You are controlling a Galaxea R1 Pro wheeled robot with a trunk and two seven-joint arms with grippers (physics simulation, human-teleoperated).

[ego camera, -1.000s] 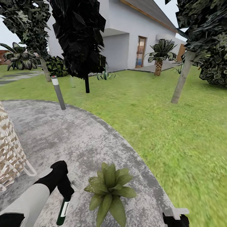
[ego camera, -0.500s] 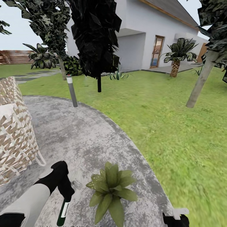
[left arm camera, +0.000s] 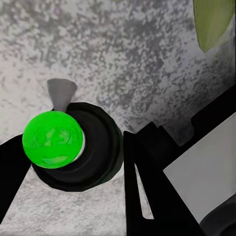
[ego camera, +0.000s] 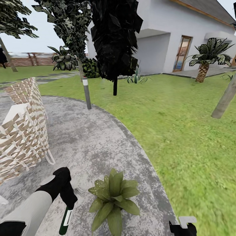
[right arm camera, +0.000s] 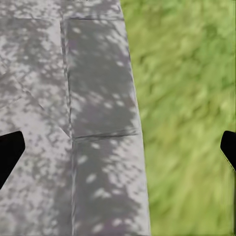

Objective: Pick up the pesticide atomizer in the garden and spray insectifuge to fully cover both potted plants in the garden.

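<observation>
Presently, item by item:

Left gripper [ego camera: 67,196], black, at the lower left of the head view on a white-sleeved forearm: its fingers [left arm camera: 147,182] pinch the dark green pesticide atomizer with a white label [ego camera: 65,218], which hangs nearly upright and slightly tilted below the gripper. From the left wrist camera the atomizer [left arm camera: 73,145] appears end-on as a dark round body with a bright green cap, a black finger on either side of it.

Potted plant, a low rosette of pointed, pale-speckled green leaves [ego camera: 113,198]: stands on the round mottled grey paved patio [ego camera: 88,141], just beside the atomizer and near the patio's curved edge. Its pot is hidden under the leaves. One leaf tip [left arm camera: 211,22] enters the left wrist view.

Right gripper [ego camera: 182,226], black with a white part, at the lower right of the head view: the right wrist camera shows its fingers [right arm camera: 10,152] spread wide apart, nothing between them, over the border of patio [right arm camera: 73,123] and green lawn [right arm camera: 187,113].

Woven beige-and-white chair [ego camera: 21,127]: on the patio, left side, well apart from the plant.

Short grey bollard lamp [ego camera: 87,93]: at the patio's far edge.

Background: lawn [ego camera: 183,131], dark-leaved trees [ego camera: 113,39], scaly-trunked palm [ego camera: 206,59], white house [ego camera: 164,39], and what seems a brown slatted fence [ego camera: 29,59], too distant to be sure.
</observation>
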